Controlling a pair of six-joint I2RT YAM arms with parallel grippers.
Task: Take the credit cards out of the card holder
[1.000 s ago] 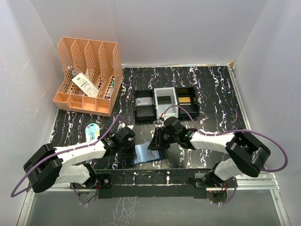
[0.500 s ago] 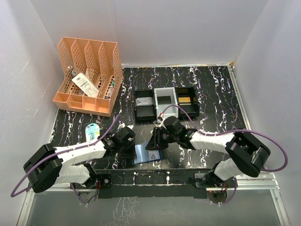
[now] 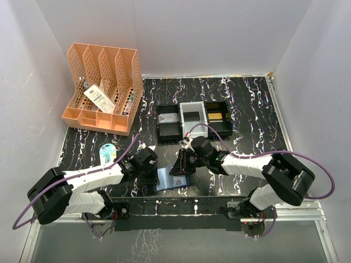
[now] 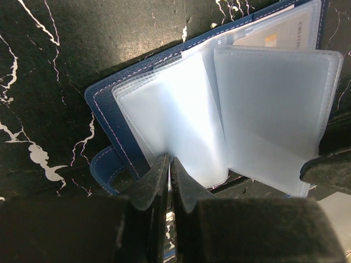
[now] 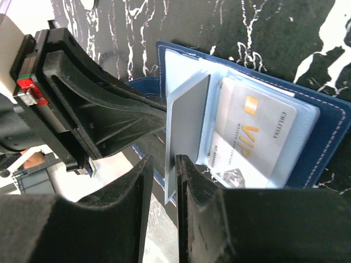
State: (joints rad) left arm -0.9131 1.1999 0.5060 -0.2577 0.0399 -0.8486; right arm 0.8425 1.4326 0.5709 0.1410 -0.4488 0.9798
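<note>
Beyond the card holder (image 3: pixel 166 179), lying open on the worktop (image 3: pixel 249 109), trays (image 3: pixel 192 107) are holding a gold card (image 3: pixel 215 116). Its clear sleeves (image 4: pixel 219 109) are showing a VIP card (image 5: pixel 255 134). Left fingers (image 4: pixel 148 183) are pinching its edge; right fingers (image 5: pixel 194 186), slightly spread, are straddling a raised grey leaf (image 5: pixel 187 120)

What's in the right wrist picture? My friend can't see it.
The right gripper straddles a clear plastic leaf standing up from the open blue card holder. A silver VIP card lies in its sleeve; the left gripper pinches the holder's edge.
</note>
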